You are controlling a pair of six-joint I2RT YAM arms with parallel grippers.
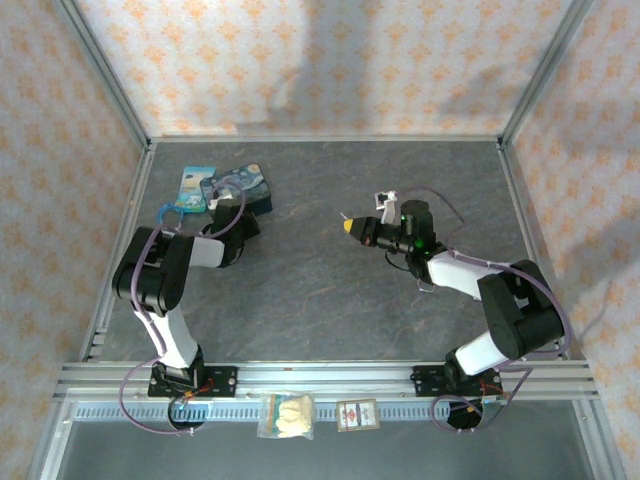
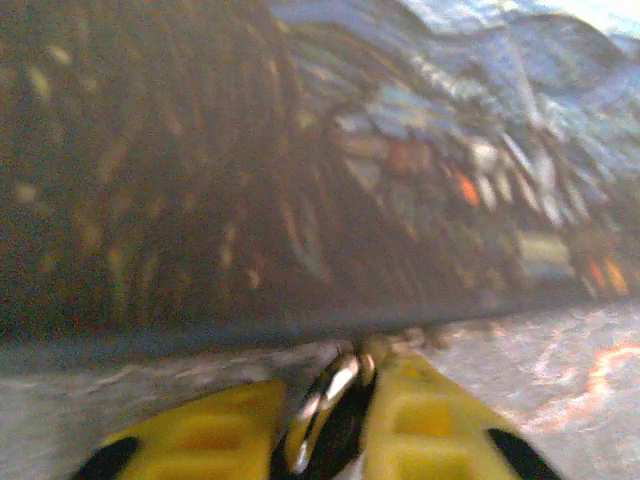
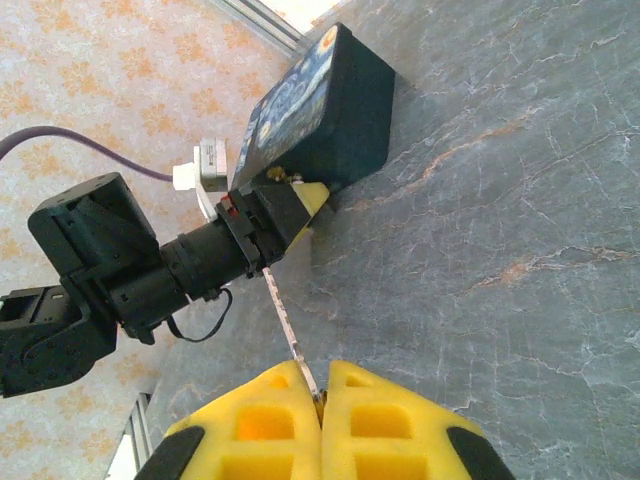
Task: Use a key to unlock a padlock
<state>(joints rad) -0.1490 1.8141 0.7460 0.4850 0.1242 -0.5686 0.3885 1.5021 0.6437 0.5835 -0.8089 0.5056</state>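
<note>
The small dark padlock [image 2: 343, 432], with a shiny metal shackle, sits between the yellow fingers of my left gripper [image 2: 340, 382], which is closing on it right against the blue painted tin [image 2: 380, 150]. From above, the left gripper [image 1: 236, 218] is at the tin's [image 1: 247, 184] near edge. My right gripper [image 3: 322, 378] is shut on the thin silvery key [image 3: 286, 322], whose blade juts forward toward the left gripper [image 3: 308, 203]. In the top view the right gripper [image 1: 351, 226] hovers mid-table, a good way right of the tin.
A pale blue card or lid [image 1: 193, 188] lies just left of the tin. Two small packets [image 1: 287, 414] [image 1: 356, 413] rest on the front rail. Metal frame posts and patterned walls enclose the grey table [image 1: 320, 300].
</note>
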